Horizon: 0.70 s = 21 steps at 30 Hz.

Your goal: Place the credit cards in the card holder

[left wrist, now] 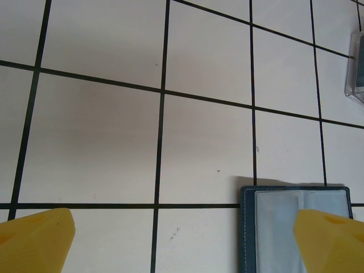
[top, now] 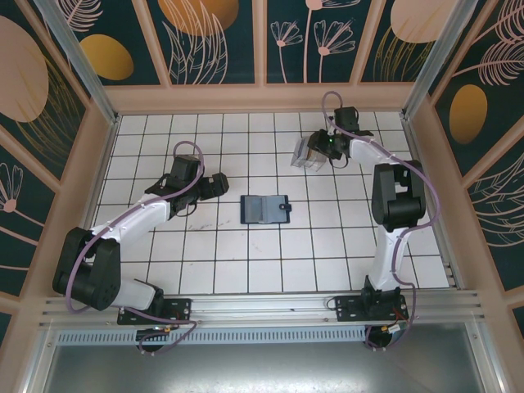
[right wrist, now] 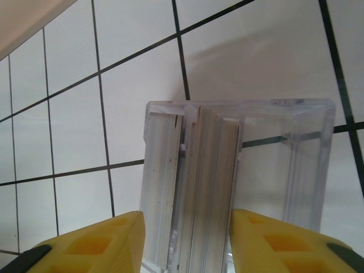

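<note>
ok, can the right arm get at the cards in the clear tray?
Probably yes. The right gripper is over the clear tray, jaws apart either side of the upright card stack; nothing lies between, though tray walls look tight.

One card holder [top: 264, 209] at centre. One clear tray [top: 301, 154] toward one o'clock. One upright stack of credit cards [right wrist: 213, 182] inside; exact number unreadable.

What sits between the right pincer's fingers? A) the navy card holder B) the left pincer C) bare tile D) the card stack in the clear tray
D: the right pincer has its yellow fingers flanking the card stack standing in the clear tray; the card holder lies open at mid-table.
</note>
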Each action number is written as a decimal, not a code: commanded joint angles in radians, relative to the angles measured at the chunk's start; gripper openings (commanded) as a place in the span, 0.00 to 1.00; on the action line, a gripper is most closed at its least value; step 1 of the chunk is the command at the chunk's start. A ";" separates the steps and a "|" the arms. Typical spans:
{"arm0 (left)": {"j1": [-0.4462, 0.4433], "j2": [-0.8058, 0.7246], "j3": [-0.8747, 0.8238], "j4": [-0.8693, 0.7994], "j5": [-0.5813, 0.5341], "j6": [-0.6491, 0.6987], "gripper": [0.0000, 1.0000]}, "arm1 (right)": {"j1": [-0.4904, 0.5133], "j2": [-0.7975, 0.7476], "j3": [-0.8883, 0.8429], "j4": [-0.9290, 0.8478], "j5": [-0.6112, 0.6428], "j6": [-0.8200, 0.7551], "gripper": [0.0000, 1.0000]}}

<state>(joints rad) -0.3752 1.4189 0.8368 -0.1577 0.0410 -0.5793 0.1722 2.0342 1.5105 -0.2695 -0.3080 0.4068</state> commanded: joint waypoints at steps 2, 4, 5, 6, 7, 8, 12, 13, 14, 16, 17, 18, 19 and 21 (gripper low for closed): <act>0.004 0.004 0.006 0.011 -0.014 0.019 0.98 | 0.010 0.013 0.024 0.003 -0.057 0.017 0.43; 0.003 0.005 0.006 0.009 -0.016 0.017 0.98 | 0.009 0.002 0.019 0.013 -0.065 0.017 0.41; 0.003 0.002 0.003 0.010 -0.015 0.015 0.99 | 0.010 -0.006 0.015 0.021 -0.066 0.017 0.40; 0.003 0.000 -0.003 0.015 -0.014 0.013 0.99 | 0.009 -0.013 0.009 0.028 -0.067 0.017 0.39; 0.002 -0.002 -0.008 0.022 -0.013 0.013 0.98 | 0.009 -0.022 0.002 0.037 -0.065 0.016 0.39; 0.003 -0.005 -0.010 0.023 -0.013 0.013 0.99 | 0.009 -0.029 -0.004 0.042 -0.062 0.015 0.37; 0.003 -0.007 -0.014 0.019 -0.013 0.009 0.99 | 0.008 -0.037 -0.007 0.038 -0.062 0.006 0.30; 0.003 -0.009 -0.017 0.025 -0.010 0.008 0.99 | 0.007 -0.037 -0.009 0.038 -0.063 0.005 0.29; 0.003 -0.009 -0.021 0.030 -0.009 0.007 0.98 | 0.008 -0.038 -0.011 0.039 -0.063 0.003 0.28; 0.003 -0.005 -0.017 0.026 -0.007 0.008 0.99 | 0.008 -0.041 -0.021 0.044 -0.063 0.003 0.26; 0.003 -0.005 -0.015 0.023 -0.006 0.007 0.99 | 0.007 -0.046 -0.027 0.050 -0.063 0.004 0.25; 0.003 -0.005 -0.016 0.021 -0.006 0.006 0.98 | 0.008 -0.049 -0.032 0.052 -0.063 0.006 0.25; 0.003 -0.007 -0.018 0.024 -0.004 0.002 0.99 | 0.007 -0.053 -0.036 0.055 -0.063 0.005 0.24; 0.003 -0.011 -0.025 0.035 0.000 0.002 0.99 | 0.008 -0.058 -0.041 0.058 -0.060 0.001 0.24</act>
<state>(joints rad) -0.3752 1.4189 0.8291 -0.1516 0.0406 -0.5793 0.1719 2.0335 1.4891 -0.2417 -0.3454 0.4091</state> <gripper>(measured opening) 0.987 0.240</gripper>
